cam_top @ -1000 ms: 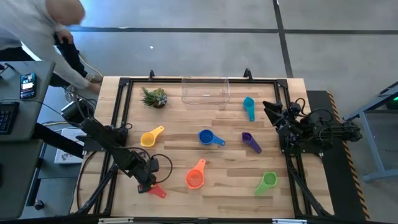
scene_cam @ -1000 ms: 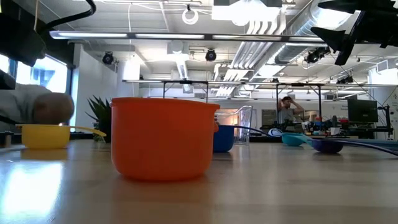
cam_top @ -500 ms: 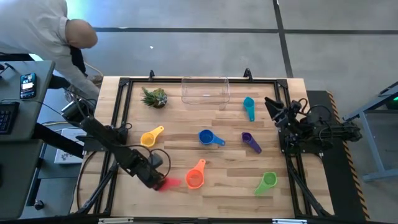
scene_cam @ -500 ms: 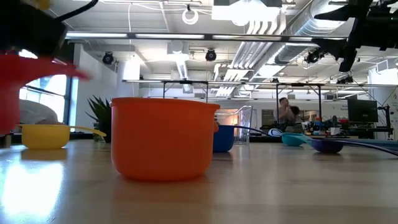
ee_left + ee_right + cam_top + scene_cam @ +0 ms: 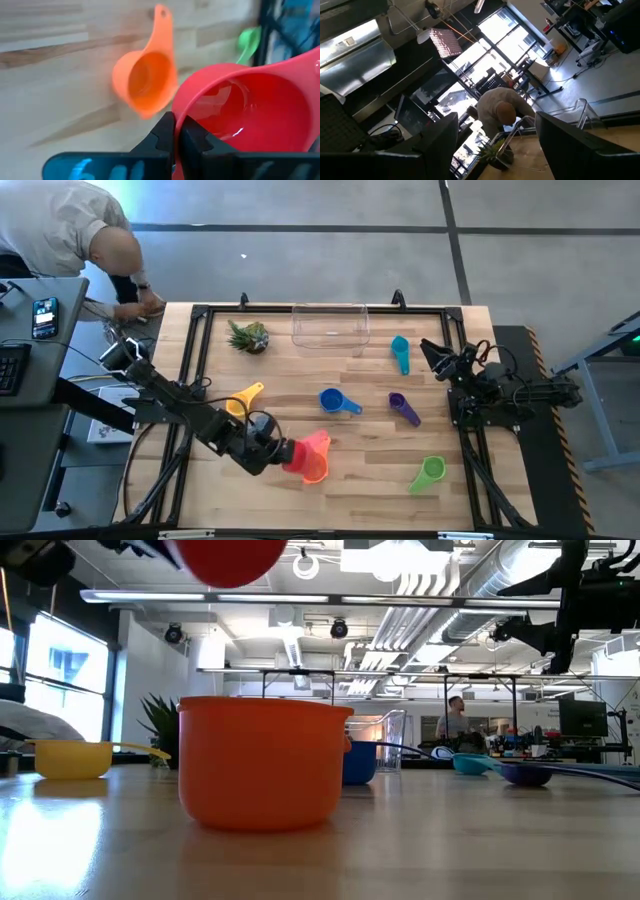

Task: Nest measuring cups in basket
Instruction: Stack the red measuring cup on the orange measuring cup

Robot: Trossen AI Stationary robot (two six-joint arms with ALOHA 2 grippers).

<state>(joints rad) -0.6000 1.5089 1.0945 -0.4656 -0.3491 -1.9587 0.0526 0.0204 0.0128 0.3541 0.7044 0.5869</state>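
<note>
The left tool (image 5: pixel 284 452) is clamped on the rim of the red cup (image 5: pixel 310 448), its fingers (image 5: pixel 167 135) pressed together over the thin wall. The cup is held in the air, tilted on its side, just over the orange cup (image 5: pixel 314 468) at lower centre of the high view. Its glossy red hollow is seen wide open in the left wrist view.

The right tool (image 5: pixel 436 352) is raised at the tabletop's (image 5: pixel 360 490) right edge, its fingers (image 5: pixel 440 145) spread apart and empty.

The clear basket (image 5: pixel 330 325) is seen at upper centre. The yellow (image 5: pixel 240 401), blue (image 5: pixel 335 401), purple (image 5: pixel 402 407), teal (image 5: pixel 400 350) and green (image 5: pixel 429 471) cups are spread apart on the wood.
</note>
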